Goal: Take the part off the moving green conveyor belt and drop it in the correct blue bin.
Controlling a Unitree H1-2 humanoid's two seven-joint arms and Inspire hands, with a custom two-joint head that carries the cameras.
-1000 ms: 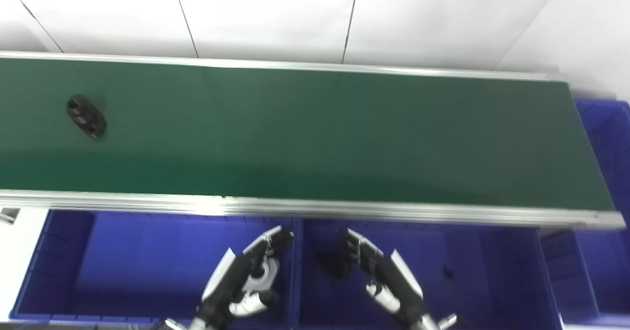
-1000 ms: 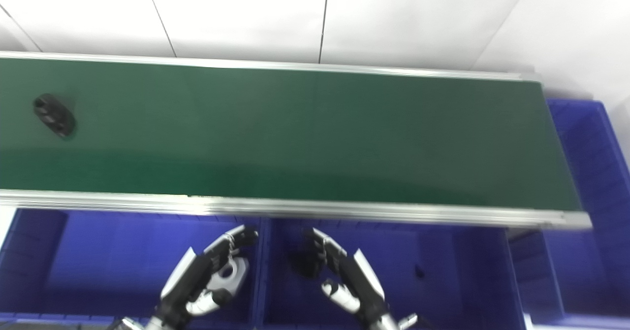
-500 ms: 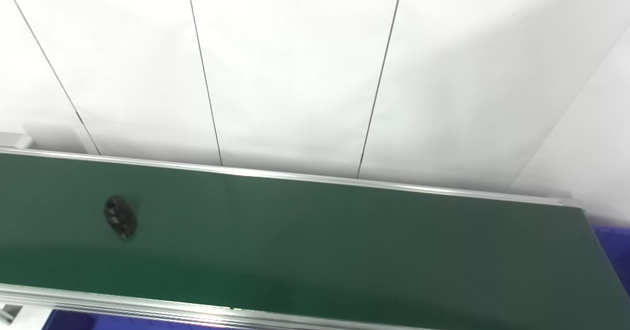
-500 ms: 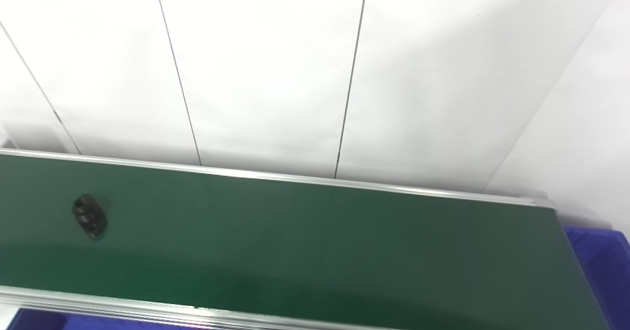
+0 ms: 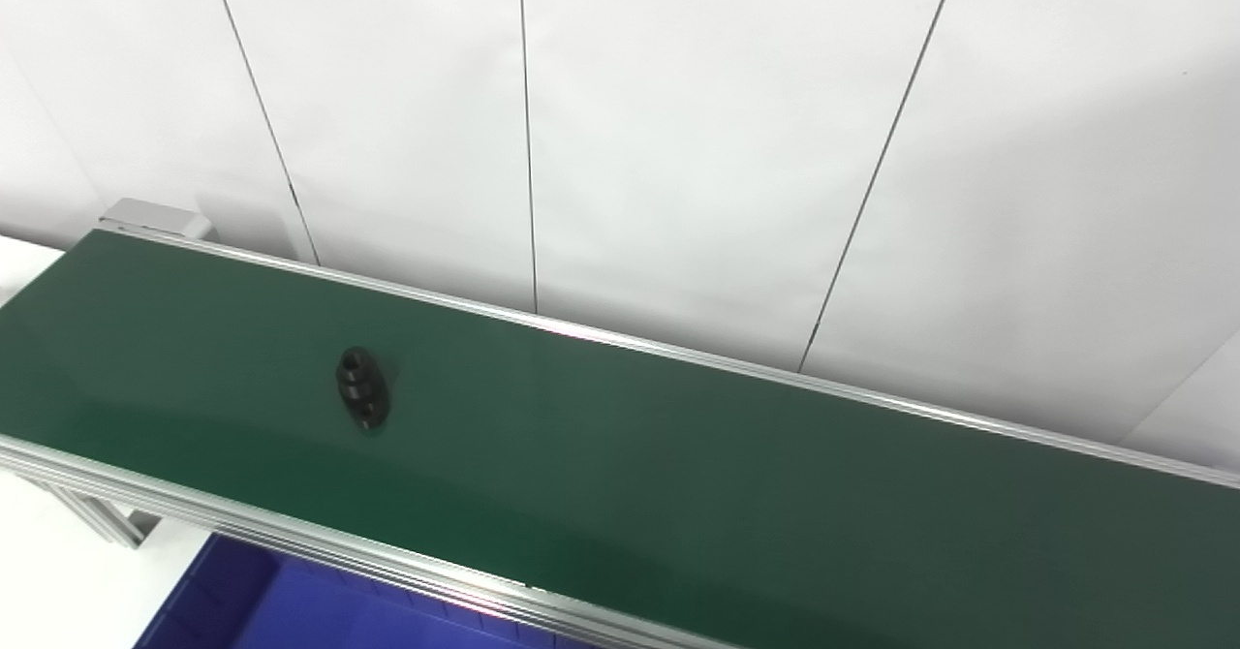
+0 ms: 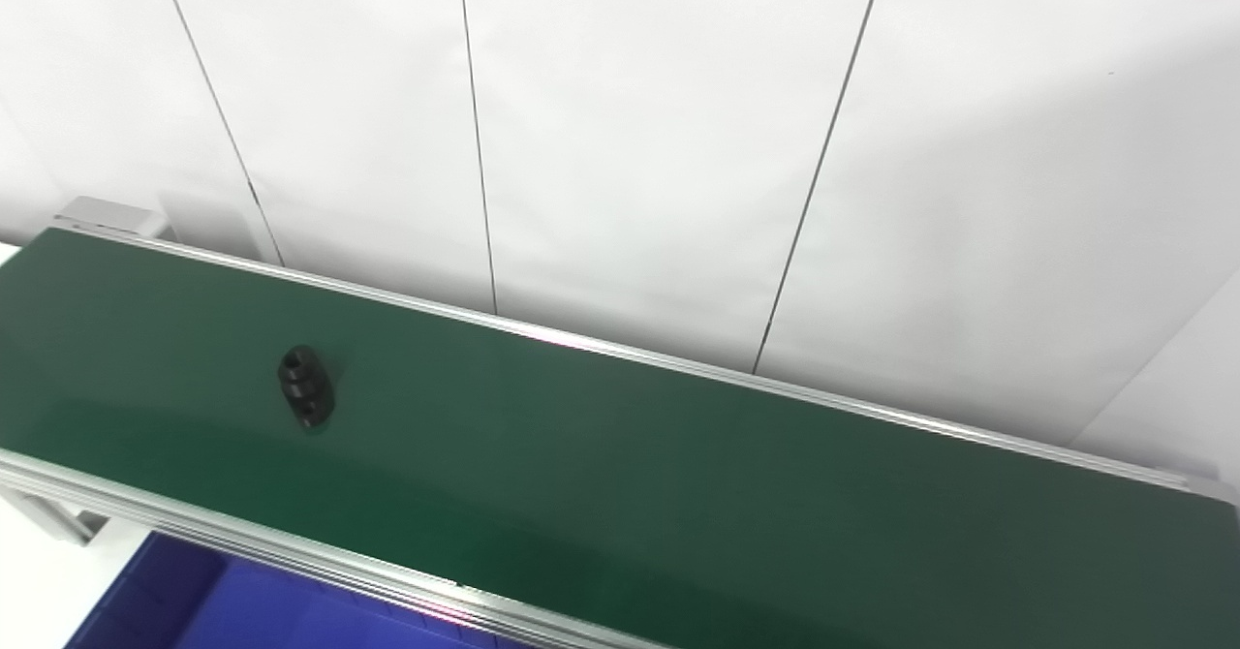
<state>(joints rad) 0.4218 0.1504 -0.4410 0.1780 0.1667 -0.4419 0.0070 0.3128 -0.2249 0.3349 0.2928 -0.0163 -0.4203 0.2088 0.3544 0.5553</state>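
At lower left we saw a corner of a blue plastic bin (image 5: pixel 242 601) below the belt's near rail. The small black oval part with holes (image 5: pixel 362 401) lay on the long green conveyor belt (image 5: pixel 678 475), toward its left end. Neither hand appeared, so we could not tell their state.

Matt belt (image 5: pixel 678 475) (smooth), shiny metal rail (image 5: pixel 291 542), black part (image 5: pixel 362 401).

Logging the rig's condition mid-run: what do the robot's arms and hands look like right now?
Neither arm nor hand is in either eye view, so nothing can be said of them. Only the green conveyor belt, a black part on it, and a blue bin corner show.
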